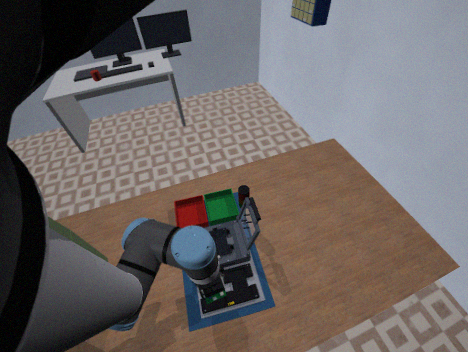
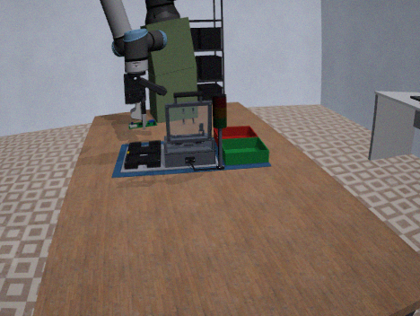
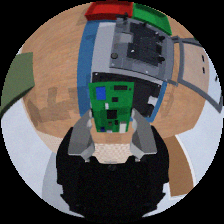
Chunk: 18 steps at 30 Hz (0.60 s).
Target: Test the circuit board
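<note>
My gripper (image 3: pixel 111 108) is shut on the green circuit board (image 3: pixel 112 106) and holds it in the air above the black tray (image 1: pixel 235 287). The board also shows in the top view (image 1: pixel 216 298) and in the exterior view (image 2: pixel 143 123), under the fingers (image 2: pixel 139 111). The grey tester (image 1: pixel 231 243) stands beyond the tray with its clear lid (image 2: pixel 188 119) raised upright. The tester's bed also shows in the wrist view (image 3: pixel 141 46). The red bin (image 1: pixel 191 210) and the green bin (image 1: pixel 220 205) sit side by side past the tester.
The signal light tower (image 2: pixel 219 112) stands between the tester and the bins. All the parts rest on a blue mat (image 2: pixel 188 167) on the wooden table. A green cabinet (image 2: pixel 172 67) and a dark shelf stand behind the arm.
</note>
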### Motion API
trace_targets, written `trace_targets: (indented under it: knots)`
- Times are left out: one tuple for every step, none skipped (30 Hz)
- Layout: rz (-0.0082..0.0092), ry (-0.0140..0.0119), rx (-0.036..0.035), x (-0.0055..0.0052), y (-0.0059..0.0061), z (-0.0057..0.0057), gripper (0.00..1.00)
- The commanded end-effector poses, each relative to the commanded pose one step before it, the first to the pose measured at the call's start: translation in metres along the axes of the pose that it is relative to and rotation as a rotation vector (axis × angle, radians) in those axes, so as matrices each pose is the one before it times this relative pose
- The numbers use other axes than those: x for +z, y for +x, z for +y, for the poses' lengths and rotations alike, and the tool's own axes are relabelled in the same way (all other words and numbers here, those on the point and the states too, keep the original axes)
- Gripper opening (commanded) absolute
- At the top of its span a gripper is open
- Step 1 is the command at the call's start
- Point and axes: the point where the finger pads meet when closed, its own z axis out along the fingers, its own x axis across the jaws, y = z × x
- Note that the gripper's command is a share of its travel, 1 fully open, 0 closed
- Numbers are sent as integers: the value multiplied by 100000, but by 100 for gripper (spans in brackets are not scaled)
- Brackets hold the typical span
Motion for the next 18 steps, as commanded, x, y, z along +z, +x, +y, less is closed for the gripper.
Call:
trace_targets:
  knots:
    - [114,13,-7689,-41,29,16,39]
    - [0,0,-2013,0,0,2,39]
    - [0,0,0,0,0,0,39]
    - [0,0,0,0,0,0,39]
    - [0,0,-2116,0,0,3,39]
    - [0,0,-2218,0,0,4,39]
    - [0,0,-2326,0,0,1,39]
    - [0,0,-2435,0,-1,-5,39]
    - [0,0,-2536,0,0,-4,39]
    - [0,0,-2636,0,0,-3,39]
    - [0,0,-2735,0,0,-2,39]
    - [0,0,-2832,0,0,-1,39]
    - [0,0,-2928,0,0,1,39]
    - [0,0,-3022,0,0,2,39]
    - [0,0,-3114,0,0,4,39]
    - [0,0,-3204,0,0,5,39]
    - [0,0,-3296,0,-1,2,39]
    - [0,0,-3390,0,-1,-6,39]
